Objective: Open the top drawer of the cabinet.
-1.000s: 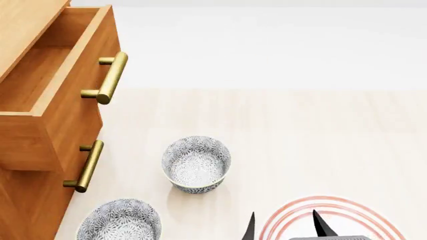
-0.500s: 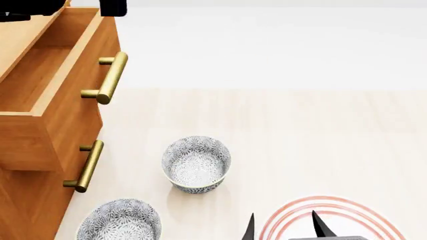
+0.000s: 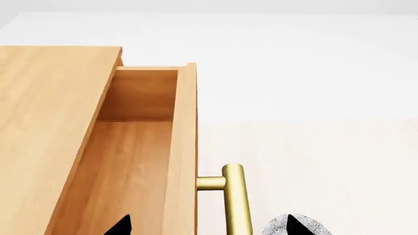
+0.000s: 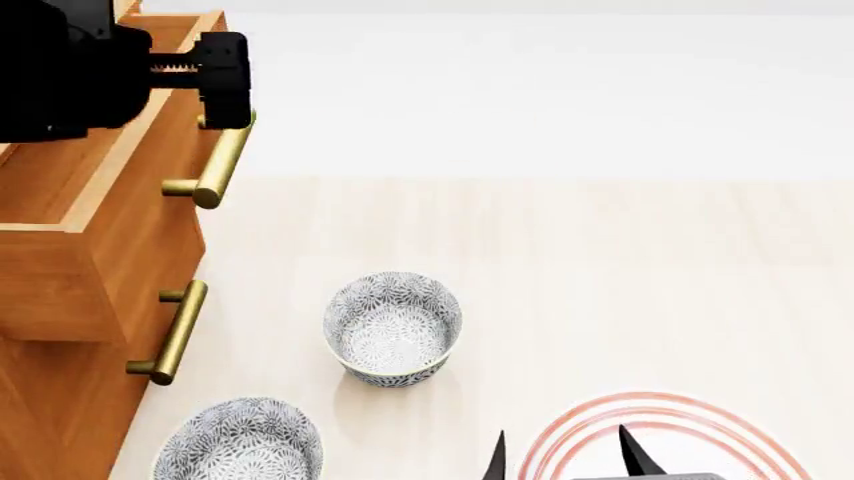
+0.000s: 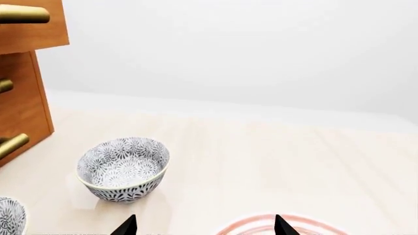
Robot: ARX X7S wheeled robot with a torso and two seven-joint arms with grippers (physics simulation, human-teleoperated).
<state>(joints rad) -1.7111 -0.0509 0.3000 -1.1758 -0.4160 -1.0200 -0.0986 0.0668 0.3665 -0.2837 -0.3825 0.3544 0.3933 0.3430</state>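
The top drawer [image 4: 127,170] of the cabinet [image 4: 54,400] stands pulled out at 10 o'clock. The left gripper [image 4: 160,75] hovers above its brass handle [image 4: 220,160], fingers apart. The right gripper [image 4: 563,458] is also spread, at 6 o'clock.

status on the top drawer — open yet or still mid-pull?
Done: the top drawer stands pulled out of the cabinet, its empty inside showing in the left wrist view. In hand: the left tool hangs open over the drawer front and handle, gripping nothing. Left: at most pulling further; the right tool is idle and open.
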